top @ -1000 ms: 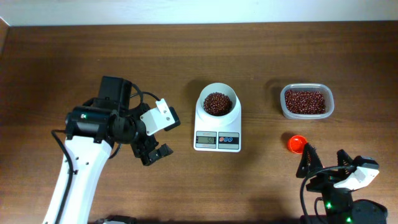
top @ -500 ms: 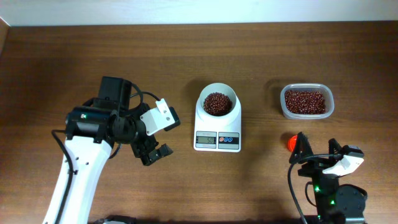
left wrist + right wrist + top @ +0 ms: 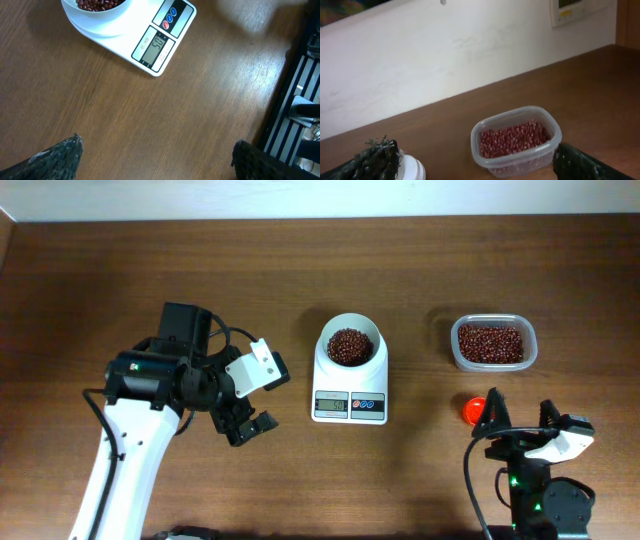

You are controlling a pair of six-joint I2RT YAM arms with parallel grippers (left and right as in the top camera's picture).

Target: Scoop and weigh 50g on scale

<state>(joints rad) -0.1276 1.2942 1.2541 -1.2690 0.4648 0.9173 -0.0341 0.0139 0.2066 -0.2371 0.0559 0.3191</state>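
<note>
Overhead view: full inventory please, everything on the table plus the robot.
table: 1, dark brown wood, fills the view
scale: 1, white, table centre, display toward the robot
bowl: 1, white, round, on the scale
beans in bowl: one heap, dark red-brown
tub: 1, clear plastic, right of the scale
beans in tub: one layer, dark red-brown
scoop: 1, orange-red, in front of the tub, by the right hand
left arm: 1, white and black, left of the scale
right arm: 1, black, bottom right
left hand: 1, black, open, empty
right hand: 1, black, open, empty
</note>
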